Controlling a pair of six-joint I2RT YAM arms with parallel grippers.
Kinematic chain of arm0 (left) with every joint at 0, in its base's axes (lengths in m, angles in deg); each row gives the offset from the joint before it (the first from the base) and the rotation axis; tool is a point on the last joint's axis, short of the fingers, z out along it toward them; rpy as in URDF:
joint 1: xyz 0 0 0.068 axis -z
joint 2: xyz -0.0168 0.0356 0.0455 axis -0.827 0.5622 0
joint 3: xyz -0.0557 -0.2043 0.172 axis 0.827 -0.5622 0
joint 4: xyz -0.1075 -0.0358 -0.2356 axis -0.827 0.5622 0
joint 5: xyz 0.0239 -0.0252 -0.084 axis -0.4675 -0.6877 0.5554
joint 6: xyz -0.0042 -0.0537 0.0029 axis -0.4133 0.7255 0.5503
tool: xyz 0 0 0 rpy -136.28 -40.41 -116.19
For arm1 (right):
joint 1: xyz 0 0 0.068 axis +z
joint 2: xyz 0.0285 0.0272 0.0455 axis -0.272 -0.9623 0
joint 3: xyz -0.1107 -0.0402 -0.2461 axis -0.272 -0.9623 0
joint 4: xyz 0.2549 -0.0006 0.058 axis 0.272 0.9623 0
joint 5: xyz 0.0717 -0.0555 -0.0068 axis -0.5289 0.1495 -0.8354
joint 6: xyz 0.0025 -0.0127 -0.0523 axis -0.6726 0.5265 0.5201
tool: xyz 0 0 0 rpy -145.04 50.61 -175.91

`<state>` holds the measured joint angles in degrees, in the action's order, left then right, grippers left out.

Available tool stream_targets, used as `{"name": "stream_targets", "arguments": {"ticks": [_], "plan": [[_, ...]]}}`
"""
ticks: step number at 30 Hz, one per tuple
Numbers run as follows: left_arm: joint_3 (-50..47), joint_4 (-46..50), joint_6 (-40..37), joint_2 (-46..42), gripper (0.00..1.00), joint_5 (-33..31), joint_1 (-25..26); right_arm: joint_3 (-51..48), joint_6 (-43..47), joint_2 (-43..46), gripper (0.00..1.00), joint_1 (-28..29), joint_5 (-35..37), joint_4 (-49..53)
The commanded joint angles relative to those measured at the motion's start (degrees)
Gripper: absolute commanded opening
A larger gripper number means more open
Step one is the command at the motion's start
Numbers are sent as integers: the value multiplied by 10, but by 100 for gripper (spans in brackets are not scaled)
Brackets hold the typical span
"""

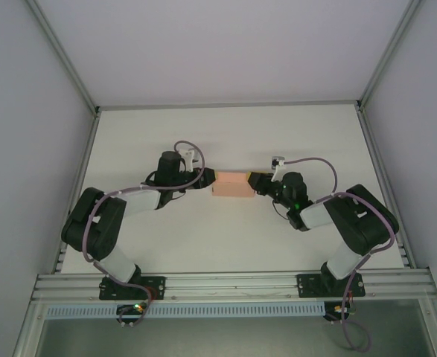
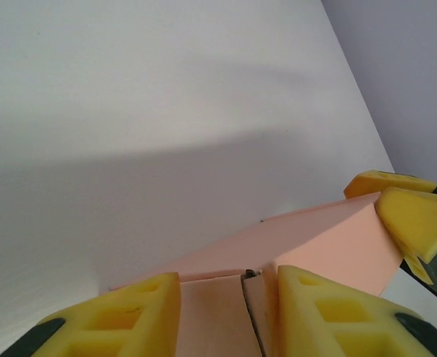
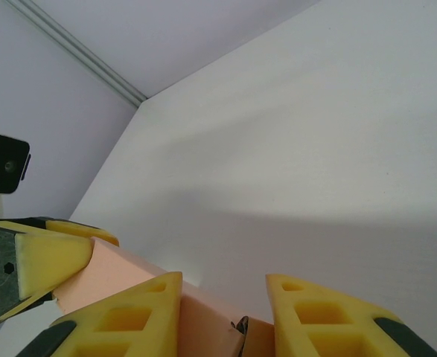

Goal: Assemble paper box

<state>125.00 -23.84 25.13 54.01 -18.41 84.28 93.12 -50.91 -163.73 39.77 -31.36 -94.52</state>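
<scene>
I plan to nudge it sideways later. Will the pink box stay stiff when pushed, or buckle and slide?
The paper box looks like thin folded card, so probably light and easily dented. Its flat, low shape should slide rather than tip. The seam between end flaps may spring open.

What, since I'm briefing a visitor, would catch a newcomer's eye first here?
A salmon-pink paper box is held above the middle of the white table, the only warm colour in the scene. The left gripper and the right gripper meet it from opposite ends, with bright yellow fingers on either side of the card.
</scene>
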Motion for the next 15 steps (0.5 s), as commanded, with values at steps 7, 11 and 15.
{"name": "stream_targets", "arguments": {"ticks": [7,11,15], "plan": [[35,384,-61,18,50,-110,26,35,44,37,31,12,-59,305],[125,418,-76,17,56,-128,29,103,72,78,51,12,-51,417],[184,423,-103,15,68,-120,39,155,88,105,70,11,-41,479]]}}
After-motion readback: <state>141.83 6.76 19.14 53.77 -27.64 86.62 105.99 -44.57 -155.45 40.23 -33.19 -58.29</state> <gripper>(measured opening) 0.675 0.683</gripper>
